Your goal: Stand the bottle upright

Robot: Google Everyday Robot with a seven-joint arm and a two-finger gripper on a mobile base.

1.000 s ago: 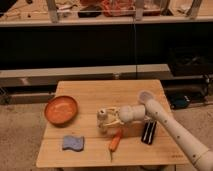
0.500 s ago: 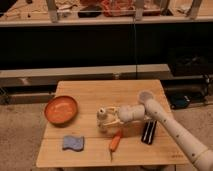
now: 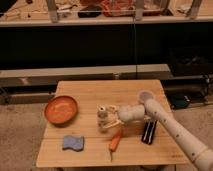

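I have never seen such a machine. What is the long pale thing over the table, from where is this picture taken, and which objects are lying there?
The pale thing is a robot arm. It reaches from the lower right, and its gripper is at the small bottle near the table's middle. There is one picture, taken from above and in front of the wooden table. On it lie an orange bowl, a blue sponge, an orange carrot and a black block. The bottle looks about upright, its cap on top.
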